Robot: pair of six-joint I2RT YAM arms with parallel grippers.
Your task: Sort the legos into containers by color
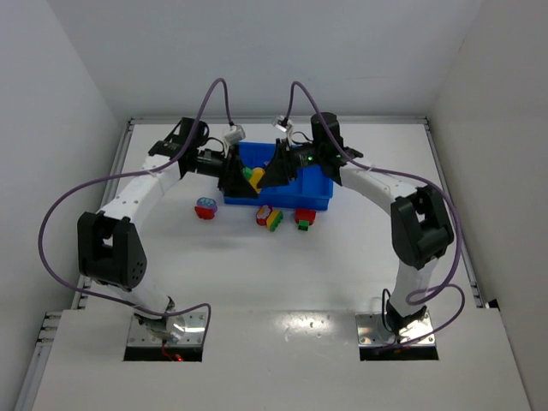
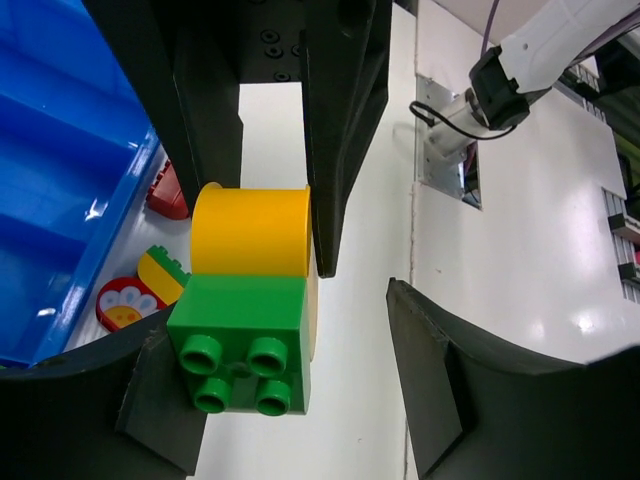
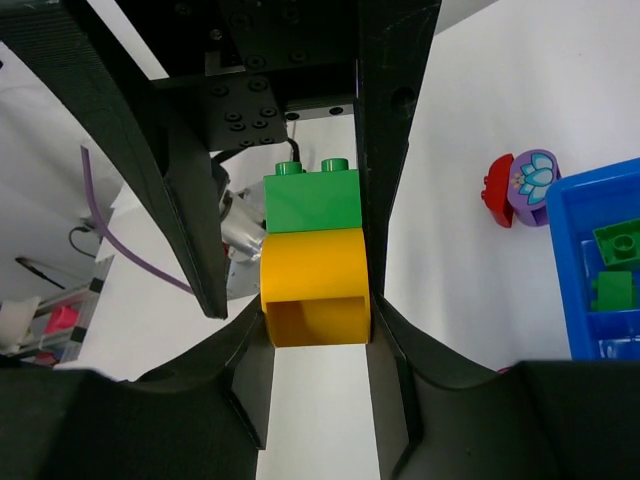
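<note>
1. The yellow-and-green lego piece (image 3: 312,270) hung in the air over the left end of the blue tray (image 1: 317,195). Its long axis ran from one arm to the other. The green brick's studs pointed toward the left arm, and the hollow yellow end faced the right arm.
2. The right tool (image 3: 315,325) was clenched on the yellow half, with a finger pressed to each side.
3. The left tool (image 2: 285,330) was released and about half spread. One finger sat at the green brick, though I cannot tell whether it touched. The other finger was clear of it.
4. Two green bricks (image 3: 617,243) lay inside the tray.
5. On the white desk (image 1: 282,282), near the tray's front wall, lay a red-and-purple piece (image 1: 205,208), a red piece (image 1: 263,214), a yellow-green stack (image 1: 275,220) and a red-and-green piece (image 1: 304,217).
</note>
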